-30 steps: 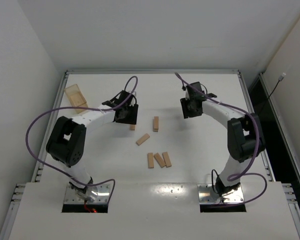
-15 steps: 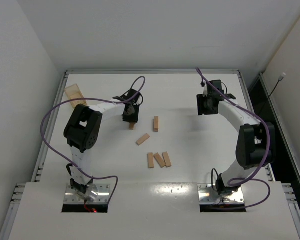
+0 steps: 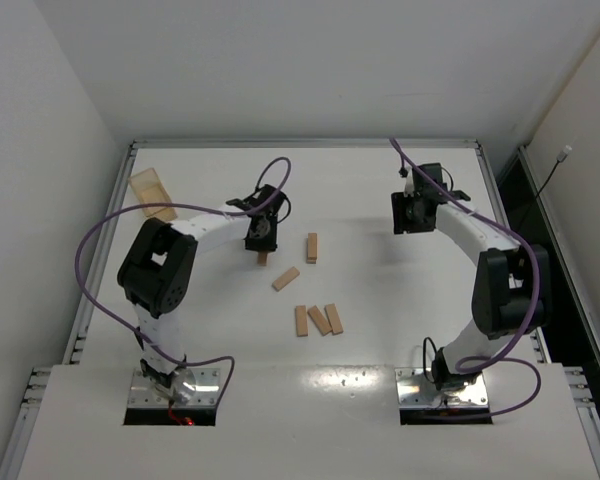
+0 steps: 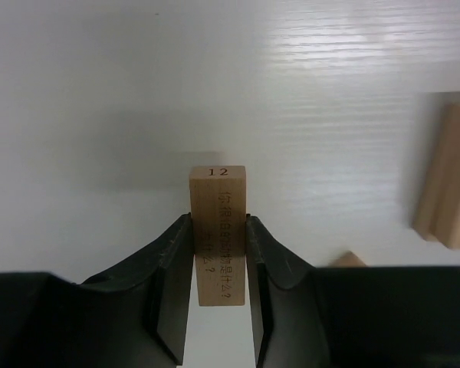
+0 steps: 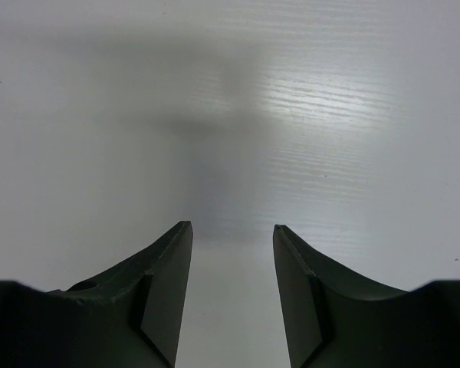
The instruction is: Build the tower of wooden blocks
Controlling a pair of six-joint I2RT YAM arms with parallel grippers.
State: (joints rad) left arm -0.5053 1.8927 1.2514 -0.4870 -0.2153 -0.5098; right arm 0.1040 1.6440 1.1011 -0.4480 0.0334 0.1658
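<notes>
My left gripper (image 3: 261, 238) is shut on one light-tan wood block (image 3: 263, 258). In the left wrist view this block (image 4: 218, 230) sits between the two fingers, printed with "12" and small characters, and its far end sticks out past the gripper (image 4: 218, 222). Several more wood blocks lie flat on the table: a stack of two to the right of it, one angled (image 3: 286, 278), and three close together (image 3: 320, 320) nearer the bases. Only a low tower is in view. My right gripper (image 3: 408, 215) is open and empty over bare table, as its wrist view (image 5: 231, 228) shows.
A translucent amber box (image 3: 152, 192) stands at the far left of the table. The table's raised rim (image 3: 305, 144) runs along the back. In the left wrist view, the edge of the stack of two shows at the right.
My left gripper has moved down and closed on the block near the table's middle, with the elbow swinging in. My right gripper has drawn back to the right, away from the blocks.
</notes>
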